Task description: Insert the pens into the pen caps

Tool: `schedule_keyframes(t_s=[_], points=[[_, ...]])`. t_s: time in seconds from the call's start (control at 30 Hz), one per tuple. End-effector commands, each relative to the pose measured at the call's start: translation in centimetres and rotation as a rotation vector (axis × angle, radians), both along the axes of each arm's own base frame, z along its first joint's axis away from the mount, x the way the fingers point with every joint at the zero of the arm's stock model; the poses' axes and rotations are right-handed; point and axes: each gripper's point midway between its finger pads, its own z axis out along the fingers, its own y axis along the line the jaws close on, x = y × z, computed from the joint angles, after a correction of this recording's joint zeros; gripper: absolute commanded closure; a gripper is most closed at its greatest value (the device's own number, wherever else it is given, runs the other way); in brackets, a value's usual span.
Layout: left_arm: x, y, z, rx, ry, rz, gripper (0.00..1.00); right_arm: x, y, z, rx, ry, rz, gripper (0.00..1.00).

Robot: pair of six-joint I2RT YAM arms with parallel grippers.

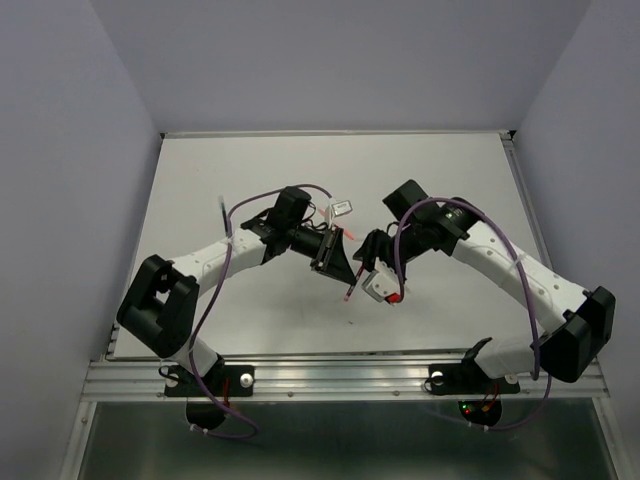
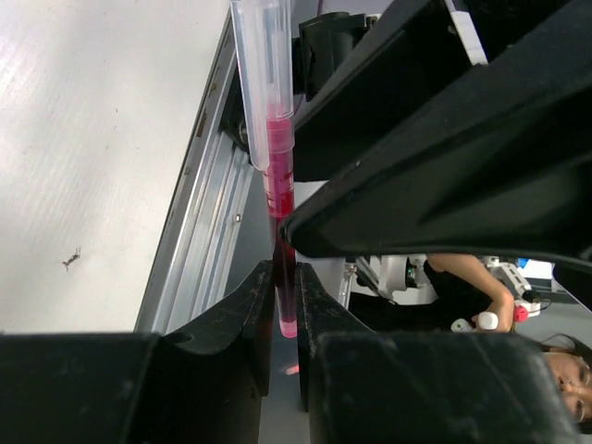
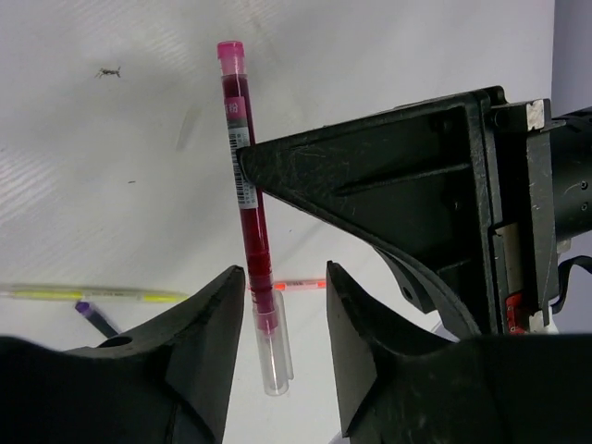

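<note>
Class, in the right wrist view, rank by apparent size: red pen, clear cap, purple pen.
Largest: red pen.
Then: clear cap.
Smallest: purple pen, only partly visible, so unsure.

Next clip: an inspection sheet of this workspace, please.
Surface: white table, one dark speck.
Job's things: magenta pen, its end inside a clear cap; yellow pen, orange pen and purple pen lying loose.
Clutter: small pale object, unclear.
Claws: left claw shut on the magenta pen; right claw open, fingers either side of the clear cap.
Cables: purple cable along each arm.
Surroundings: pale walls; person beyond the table.
</note>
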Motion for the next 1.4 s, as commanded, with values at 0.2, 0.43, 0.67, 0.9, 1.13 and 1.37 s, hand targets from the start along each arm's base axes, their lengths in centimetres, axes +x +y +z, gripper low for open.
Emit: schedule_keyframes(t_s=[0.2,0.43,0.67,0.9,1.13,1.37], points=[[0.5,0.0,1.6,-0.028,-0.118,-0.023,1.00,2.8,2.2,2.6,0.065,-0.213,0.095,0.01],[3.3,0.1,1.4,0.059,-0.233,0.128,1.00,3.0,1.5,2.9,0.053,-0.182,0.011,0.00],[8.8,1.5,-1.2,0.249,-0.322,0.405,1.00,2.9,2.1,5.0,0.133,-0.037,-0.147,0.00],[15.8,7.2,-2.0,0.441,-0.385,0.769,1.00,7.4,1.4,6.0,0.238,0.035,-0.348,0.00],[20.5,16.2,-4.2,0.741,-0.422,1.125,1.00,12.6,0.6,8.9,0.492,0.175,-0.594,0.00],[23.0,21.8,-5.8,0.902,-0.406,1.245,1.00,21.4,-3.3,13.6,1.205,0.516,-1.267,0.00]])
